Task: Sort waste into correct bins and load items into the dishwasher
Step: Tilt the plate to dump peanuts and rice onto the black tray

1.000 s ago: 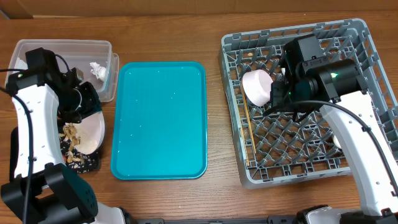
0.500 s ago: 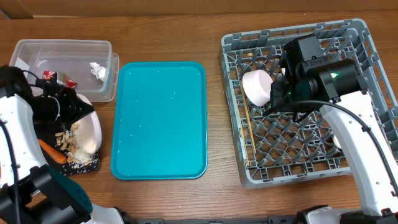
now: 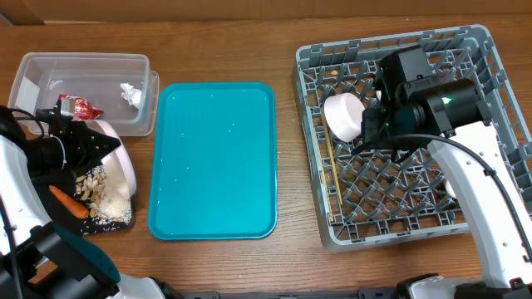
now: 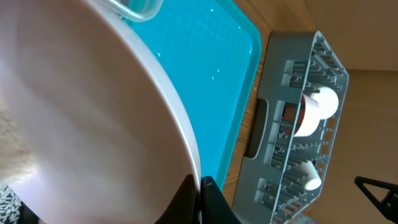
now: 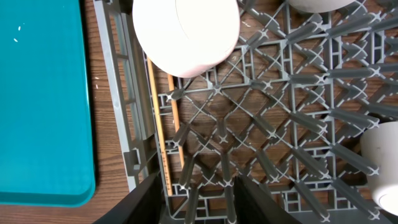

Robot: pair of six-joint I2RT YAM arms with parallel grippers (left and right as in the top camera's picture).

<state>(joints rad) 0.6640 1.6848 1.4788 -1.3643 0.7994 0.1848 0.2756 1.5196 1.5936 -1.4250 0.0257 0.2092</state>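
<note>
Over the black tray point(image 3: 121, 222), your L gripper point(image 4: 198, 188), clamped on the plate point(image 3: 121, 169), has swung clear: carrot point(image 3: 70, 202) & scraps point(image 3: 103, 194) look binned, so rack it next; R gripper point(image 5: 198, 198) gapes empty.

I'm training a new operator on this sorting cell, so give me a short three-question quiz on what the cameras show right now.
1. True or false: the red wrapper lies inside the clear tub.
2. Which thing does the left gripper pinch? A) the red wrapper B) the white plate, at its rim C) the clear tub's wall
3. Short answer: where do the chopsticks lie?
Key: 1 true; 2 B; 3 in the dish rack, along the wall nearest the teal tray.
</note>
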